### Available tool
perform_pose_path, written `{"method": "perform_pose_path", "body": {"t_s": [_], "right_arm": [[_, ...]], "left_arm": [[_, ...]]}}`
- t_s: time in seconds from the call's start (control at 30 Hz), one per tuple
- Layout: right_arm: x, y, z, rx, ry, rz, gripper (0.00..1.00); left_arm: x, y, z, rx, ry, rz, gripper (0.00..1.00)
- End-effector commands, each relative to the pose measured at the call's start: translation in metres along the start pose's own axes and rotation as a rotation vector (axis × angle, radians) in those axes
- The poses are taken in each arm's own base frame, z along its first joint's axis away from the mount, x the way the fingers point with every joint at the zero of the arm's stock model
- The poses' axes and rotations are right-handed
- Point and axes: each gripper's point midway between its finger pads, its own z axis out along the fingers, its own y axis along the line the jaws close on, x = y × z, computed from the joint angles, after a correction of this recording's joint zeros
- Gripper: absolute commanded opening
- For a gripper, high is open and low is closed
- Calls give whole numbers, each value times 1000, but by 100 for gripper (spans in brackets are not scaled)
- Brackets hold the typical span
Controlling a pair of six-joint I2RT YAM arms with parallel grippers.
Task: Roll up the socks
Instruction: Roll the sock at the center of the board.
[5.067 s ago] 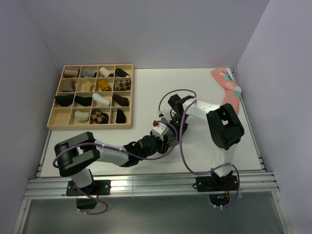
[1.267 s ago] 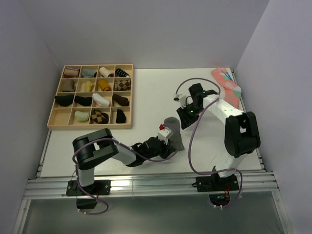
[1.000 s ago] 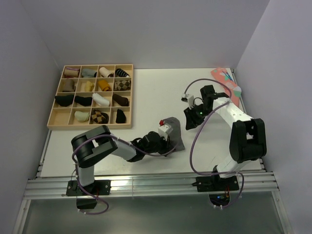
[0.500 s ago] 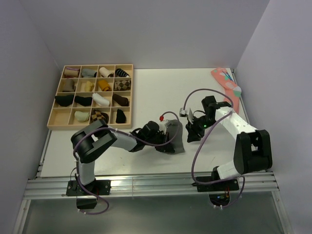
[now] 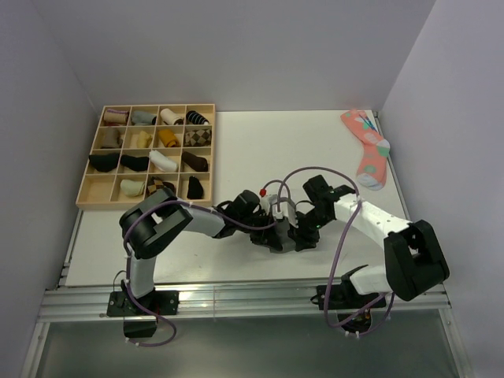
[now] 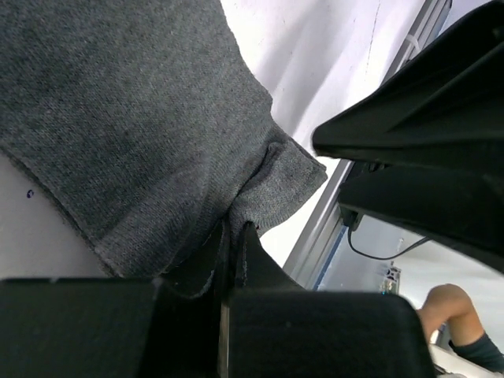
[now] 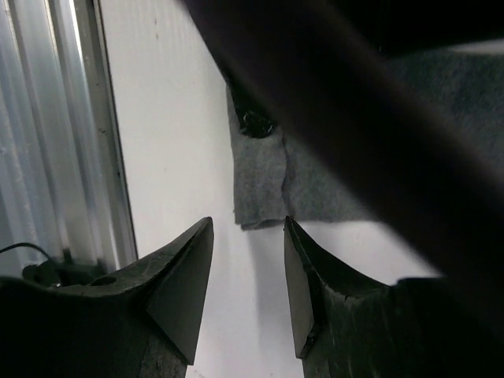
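A charcoal-grey sock (image 5: 287,214) lies flat on the white table near its front middle, mostly hidden under both arms in the top view. In the left wrist view the sock (image 6: 134,118) fills the upper left. My left gripper (image 6: 232,240) is shut on a pinched fold at the sock's edge; in the top view it (image 5: 277,235) sits over the sock. My right gripper (image 7: 248,224) is open, its fingertips just short of the sock's corner (image 7: 260,185), touching nothing; in the top view it (image 5: 301,231) is right beside the left gripper.
A salmon-pink dotted sock (image 5: 366,150) lies at the far right of the table. A wooden tray (image 5: 142,204) with several sock rolls in its compartments stands at the far left. The table's metal front rail (image 7: 63,134) runs close by the right gripper.
My right gripper has swung from the right side in to the sock's near edge, beside the left gripper. The left gripper has closed on the sock and shifted a little.
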Motion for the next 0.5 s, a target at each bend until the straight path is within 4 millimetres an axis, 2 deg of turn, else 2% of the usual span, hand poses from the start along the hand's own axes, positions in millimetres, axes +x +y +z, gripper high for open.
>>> {"method": "perform_pose_path", "body": {"t_s": [0.0,0.17,0.47], "right_arm": [[-11,-15,3,69,-12,-51,49],[-16,-14,9,47,-5,-60,49],[-7,-6,23,2,43,-61,50]], "left_arm": [[41,46,-2,-159,134,-110,0],[41,45,0,-150,138,-121,1],[38,47,2,-155,136,-123,0]]}}
